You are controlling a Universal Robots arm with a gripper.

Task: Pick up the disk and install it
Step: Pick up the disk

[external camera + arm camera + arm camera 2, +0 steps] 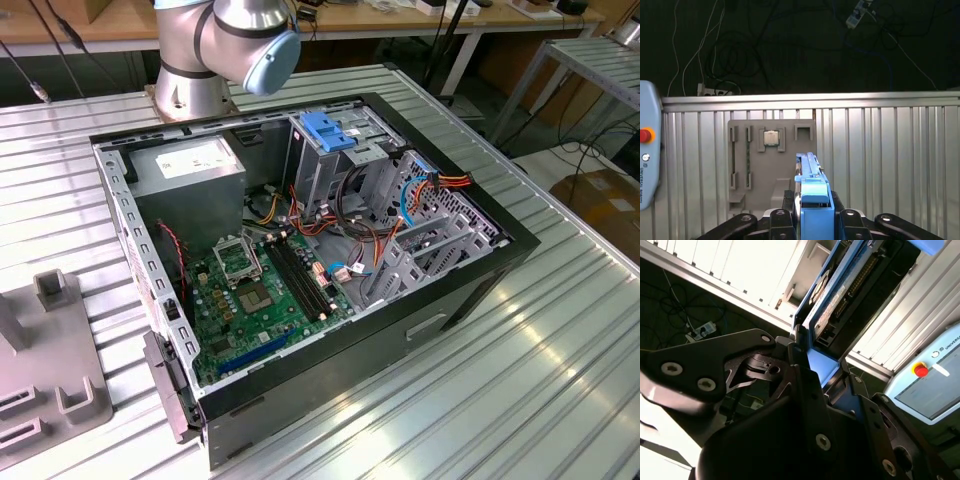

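Assessment: a robotics laboratory or test workshop, not a domestic space. A robot arm (215,50) stands at the far edge of a ribbed metal table (560,330). On the table sits an opened desktop computer case (300,250) with its motherboard and wiring exposed. A grey fixture plate (771,165) with moulded slots lies on the same table. A control pendant (932,390) carries a red stop button (920,370). Wooden workbenches (400,22) stand behind and a cardboard box (600,205) sits to one side. Loose cables (740,55) and a power strip (702,330) lie on the dark floor.
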